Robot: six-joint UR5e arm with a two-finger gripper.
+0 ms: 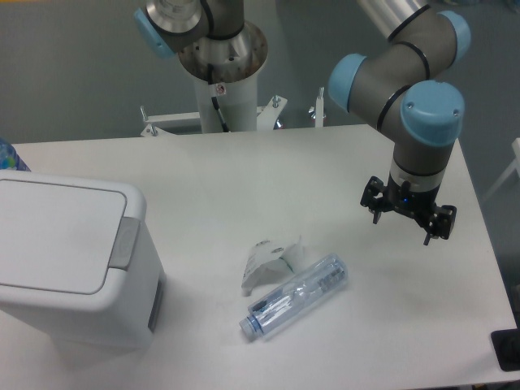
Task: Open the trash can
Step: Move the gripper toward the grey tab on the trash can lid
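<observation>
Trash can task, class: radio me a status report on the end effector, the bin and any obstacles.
End effector open, empty, hovering at table's right. Trash can at left, lid shut. Clear bottle and crumpled wrapper lying between them.

The trash can (pixel 69 268) runs off the left edge, a blue object (pixel 10 156) far left and a black object (pixel 507 351) near right are cropped, and the gripper (pixel 409 221) fingertips are too small to judge.
</observation>
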